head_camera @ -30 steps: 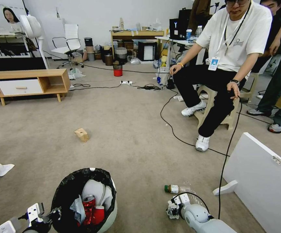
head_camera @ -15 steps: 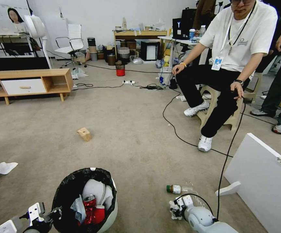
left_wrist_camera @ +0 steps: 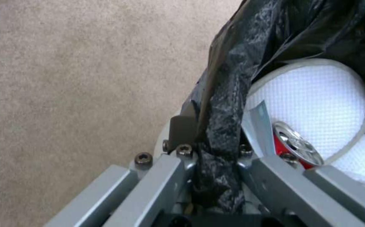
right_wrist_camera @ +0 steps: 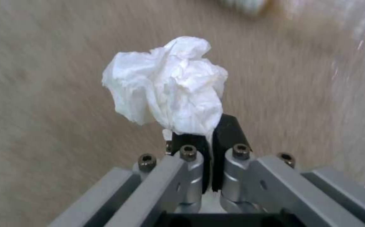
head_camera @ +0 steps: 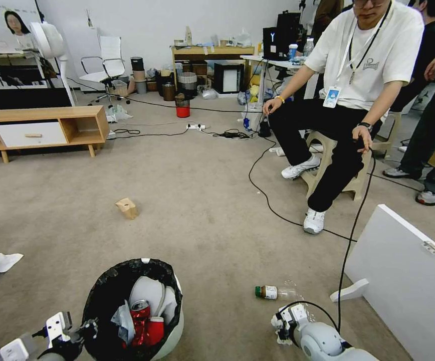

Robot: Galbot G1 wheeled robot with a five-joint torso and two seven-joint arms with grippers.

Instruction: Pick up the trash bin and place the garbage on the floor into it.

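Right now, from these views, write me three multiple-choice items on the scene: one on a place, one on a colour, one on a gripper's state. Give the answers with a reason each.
1. Where does the tan cardboard box lie?
A. on the carpet beyond the trash bin
B. inside the trash bin
C. on the wooden shelf unit

2. What colour is the can in the trash bin?
A. blue
B. red
C. green

3. What is the right gripper doing?
A. open above the bottle
B. shut on a white tissue wad
C. shut on the bin's rim

Answers:
1. A: the head view shows it alone on the floor, farther off than the bin.
2. B: its red side and silver top show among the bin's contents.
3. B: the right wrist view shows the tissue wad pinched between its fingers; the left gripper clamps the bin's bagged rim, and the bottle lies on the carpet.
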